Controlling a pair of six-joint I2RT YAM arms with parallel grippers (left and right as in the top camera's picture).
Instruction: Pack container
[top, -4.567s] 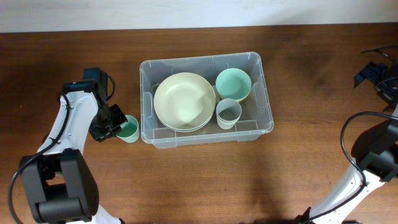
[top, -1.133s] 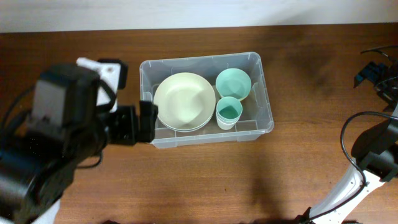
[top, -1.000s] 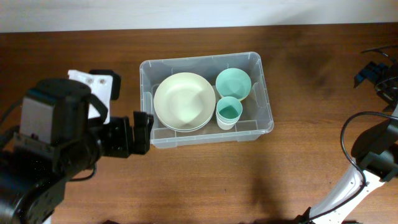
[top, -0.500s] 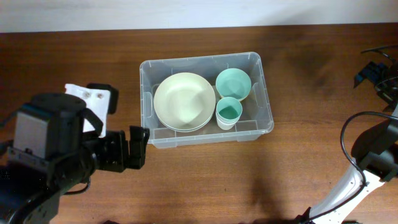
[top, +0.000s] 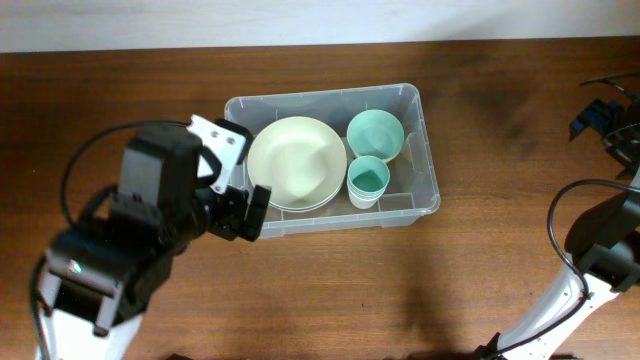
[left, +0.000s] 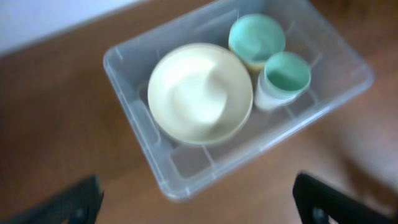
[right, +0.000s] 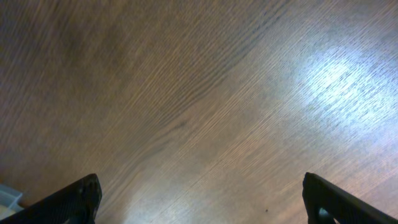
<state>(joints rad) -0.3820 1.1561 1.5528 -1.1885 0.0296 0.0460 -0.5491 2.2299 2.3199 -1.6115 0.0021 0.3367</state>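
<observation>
**Both claws wide apart**

The container (top: 428, 150) sits mid table (top: 480, 280) with plate (top: 297, 162), bowl (top: 375, 134) and cup (top: 368, 182) inside. Left gripper (top: 243, 212) crowds its front-left corner, empty. Right gripper (right: 202, 202) hangs over bare wood far right. Open room front and right.

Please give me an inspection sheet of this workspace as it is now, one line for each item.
Surface: brown wooden table, bare around the bin.
Job's things: clear container holds a cream plate, a green bowl and a pale cup with green inside.
Clutter: nothing seen.
Grippers: left tool open and empty, by the container's left near corner; right tool open and empty, over bare wood.
Cables: black cable loops beside the right arm.
Surroundings: pale wall along the far edge.
</observation>
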